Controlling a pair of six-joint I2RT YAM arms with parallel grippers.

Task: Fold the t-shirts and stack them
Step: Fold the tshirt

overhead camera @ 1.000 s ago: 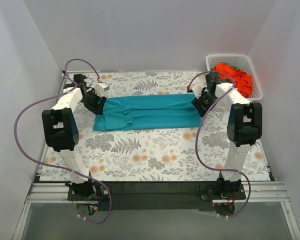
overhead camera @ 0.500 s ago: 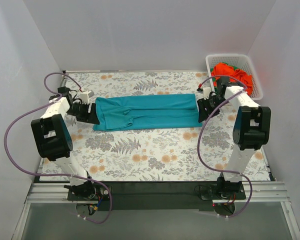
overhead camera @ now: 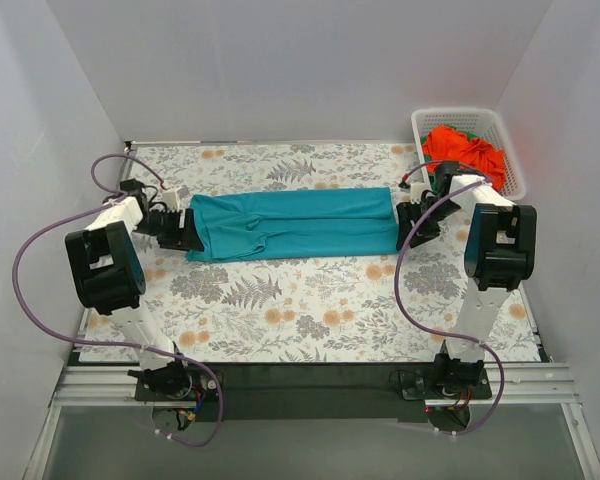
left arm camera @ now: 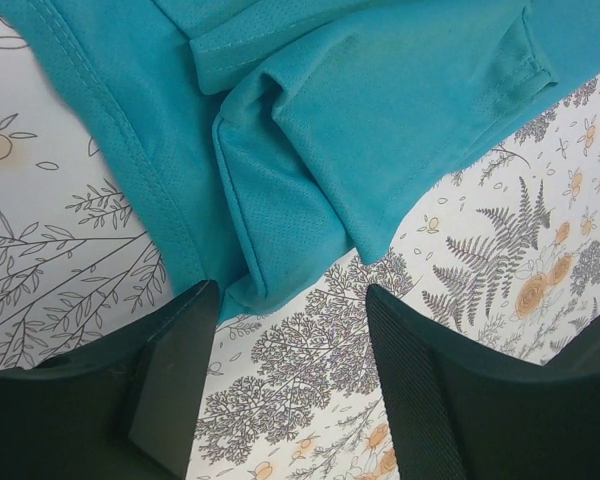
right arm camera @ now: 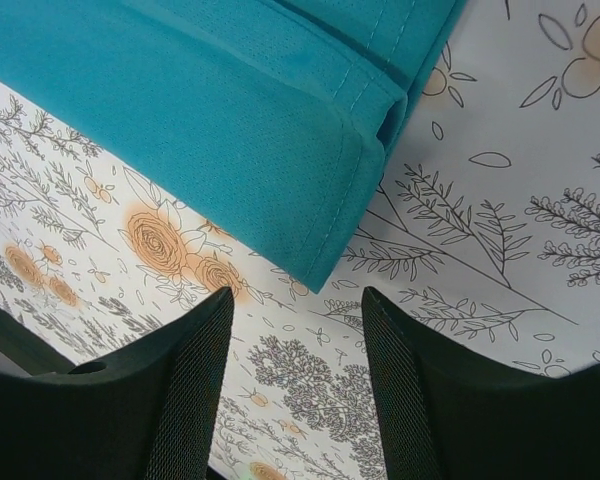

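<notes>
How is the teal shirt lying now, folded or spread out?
Folded: the teal shirt lies as a long narrow band, with doubled layers showing at both ends.

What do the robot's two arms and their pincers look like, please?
Both the left arm and the right arm have white links joined by bulky black joint housings. A thin purple cable loops loosely along each. The left pincer and the right pincer each have two broad black fingers with finely textured inner faces.
</notes>
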